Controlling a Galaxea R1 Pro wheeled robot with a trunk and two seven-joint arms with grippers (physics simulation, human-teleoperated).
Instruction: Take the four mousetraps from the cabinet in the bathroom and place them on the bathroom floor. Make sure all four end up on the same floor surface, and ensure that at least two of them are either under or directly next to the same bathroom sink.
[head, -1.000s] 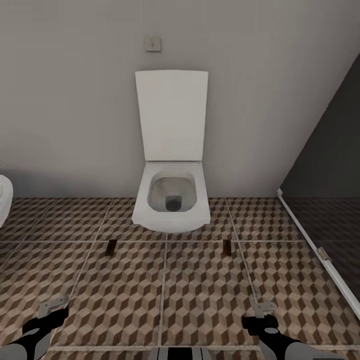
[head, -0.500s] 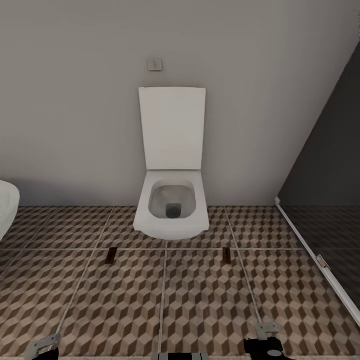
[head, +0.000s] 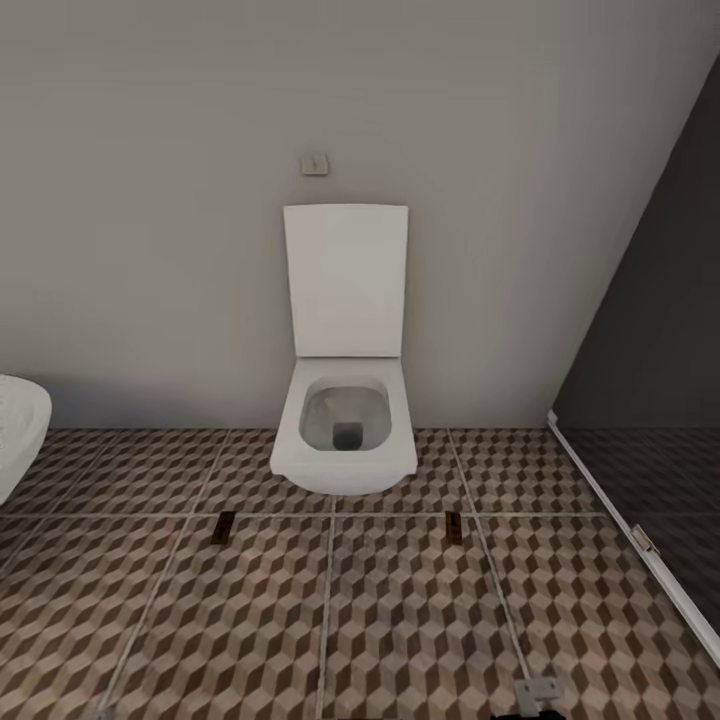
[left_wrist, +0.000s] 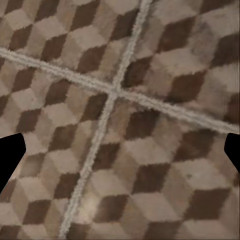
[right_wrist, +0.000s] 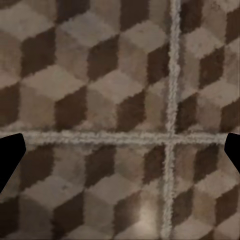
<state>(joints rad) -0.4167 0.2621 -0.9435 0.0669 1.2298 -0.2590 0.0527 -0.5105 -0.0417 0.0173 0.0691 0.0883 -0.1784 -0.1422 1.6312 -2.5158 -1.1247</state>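
Two mousetraps lie on the bathroom floor (head: 250, 620) in the head view, one (head: 223, 527) in front of the toilet (head: 345, 440) toward the robot's left, the other (head: 453, 527) toward its right. Both sit just past a grout line, well apart from each other, and each has its long axis running away from the robot toward the back wall (head: 150, 200); the left one is slightly slanted. They are small and dark, and their wire and board cannot be made out.

The toilet has its lid (head: 346, 280) upright against the wall, below a small square wall button (head: 314, 164). A white rounded fixture (head: 20, 435) is cut off at the left edge. A dark glass panel (head: 660, 380) with a white bottom rail stands at the right.

The right hand (head: 536, 697) shows as a grey tip, cut off by the bottom edge. In each wrist view the left hand (left_wrist: 120, 155) and right hand (right_wrist: 120, 152) have their dark fingers spread wide apart over bare tiles, holding nothing.
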